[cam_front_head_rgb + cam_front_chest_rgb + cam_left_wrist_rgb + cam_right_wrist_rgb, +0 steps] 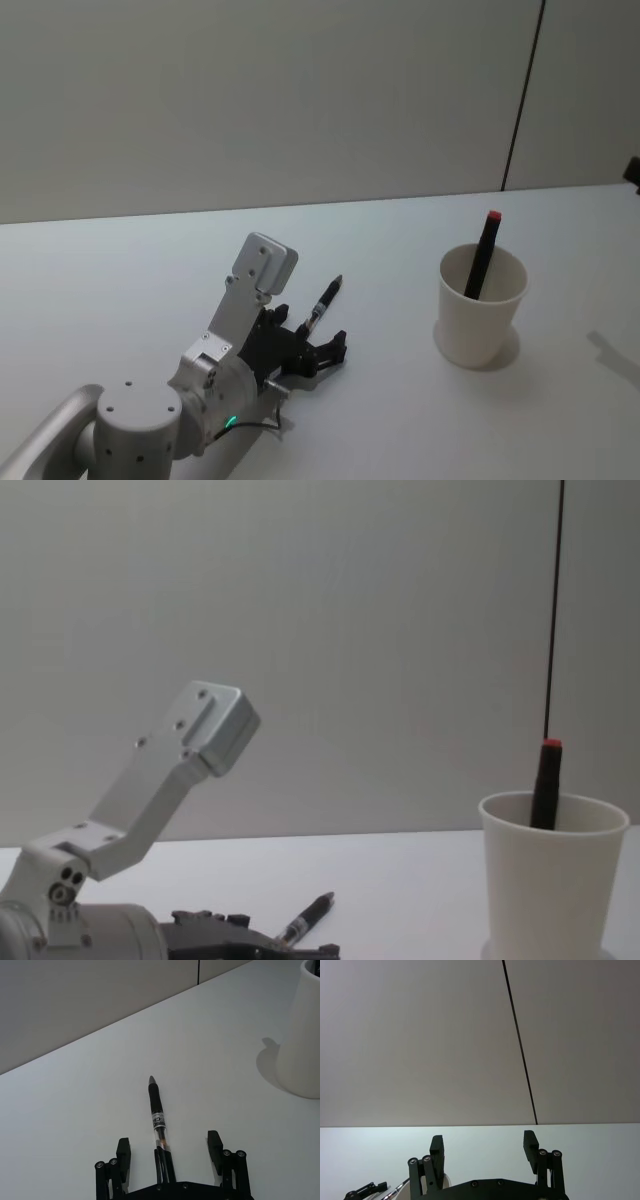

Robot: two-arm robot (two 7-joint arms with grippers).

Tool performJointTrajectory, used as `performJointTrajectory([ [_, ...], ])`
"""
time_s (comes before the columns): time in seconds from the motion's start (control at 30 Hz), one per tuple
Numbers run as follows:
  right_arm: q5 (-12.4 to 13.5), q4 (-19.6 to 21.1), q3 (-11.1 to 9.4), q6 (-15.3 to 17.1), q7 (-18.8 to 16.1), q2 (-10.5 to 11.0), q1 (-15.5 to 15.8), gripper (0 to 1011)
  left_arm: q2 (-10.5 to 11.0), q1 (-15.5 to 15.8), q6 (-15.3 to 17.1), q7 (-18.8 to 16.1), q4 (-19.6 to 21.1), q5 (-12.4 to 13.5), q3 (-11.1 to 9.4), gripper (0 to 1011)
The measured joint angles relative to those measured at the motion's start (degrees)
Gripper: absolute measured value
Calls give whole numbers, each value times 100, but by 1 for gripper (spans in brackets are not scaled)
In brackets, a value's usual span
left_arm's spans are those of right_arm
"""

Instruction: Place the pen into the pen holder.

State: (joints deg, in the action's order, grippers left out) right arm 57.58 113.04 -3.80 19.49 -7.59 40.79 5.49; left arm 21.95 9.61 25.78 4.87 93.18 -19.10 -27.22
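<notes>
We see the left gripper [169, 1144] low over the white surface [400, 430]. Its black fingers [123, 1152] are spread wide to either side of the black ballpoint pen with a clear barrel [157, 1115], which lies flat between them and touches neither, so nothing is gripped. The pen's tip points away from the palm. The pen holder, a plain white tapered paper cup [478, 325], stands well apart to the robot's right with a black red-capped pen [484, 250] leaning inside it. We judge the main risk to be at the closing. The pen is thin, round and flat on the surface, so fingers that meet too high could roll it or squirt it out. A hold near its rear end would let the long front droop or swing. At the cup, a tilted pen could strike the rolled rim or the pen inside, and a light paper cup could tip or slide. The right gripper [484, 1144] is raised facing the wall, fingers parted and empty.
</notes>
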Motion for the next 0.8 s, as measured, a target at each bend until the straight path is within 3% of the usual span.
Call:
performJointTrajectory([
  [0.8,0,0,0,0,0,0,0,1001,13,-22,-29,-24,-11,-42,15,826],
])
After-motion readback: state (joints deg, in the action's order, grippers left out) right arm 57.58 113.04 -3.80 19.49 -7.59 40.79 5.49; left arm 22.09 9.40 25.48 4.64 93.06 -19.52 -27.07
